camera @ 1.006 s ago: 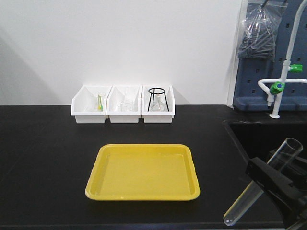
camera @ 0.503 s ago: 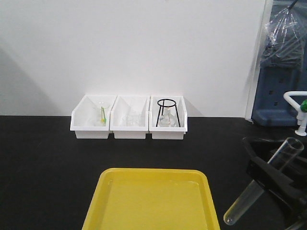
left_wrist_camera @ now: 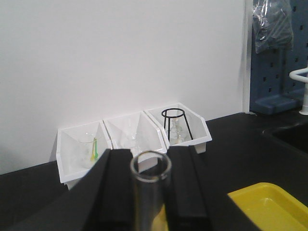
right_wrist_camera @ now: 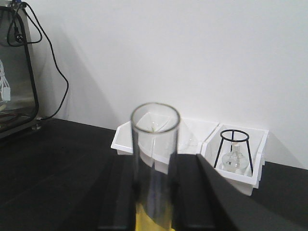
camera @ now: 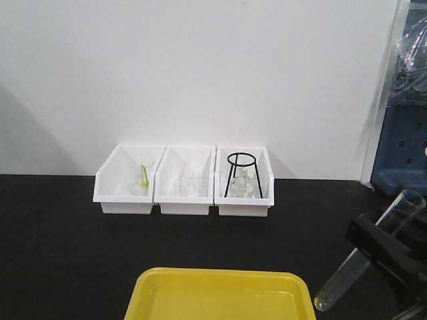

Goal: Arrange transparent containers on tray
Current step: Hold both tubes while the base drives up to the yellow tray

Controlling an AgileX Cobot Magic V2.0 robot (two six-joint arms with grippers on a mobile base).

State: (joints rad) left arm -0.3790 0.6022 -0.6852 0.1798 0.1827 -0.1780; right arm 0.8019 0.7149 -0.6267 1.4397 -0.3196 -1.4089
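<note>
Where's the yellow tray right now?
Front view: the yellow tray lies at the bottom centre on the black counter, nearer than the three white bins and left of the held test tube.

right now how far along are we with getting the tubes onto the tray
Nothing looks done: the visible part of the yellow tray holds no tubes. In hand: the left gripper clamps one test tube, the right gripper a second test tube. Remaining: laying both on the tray.
</note>
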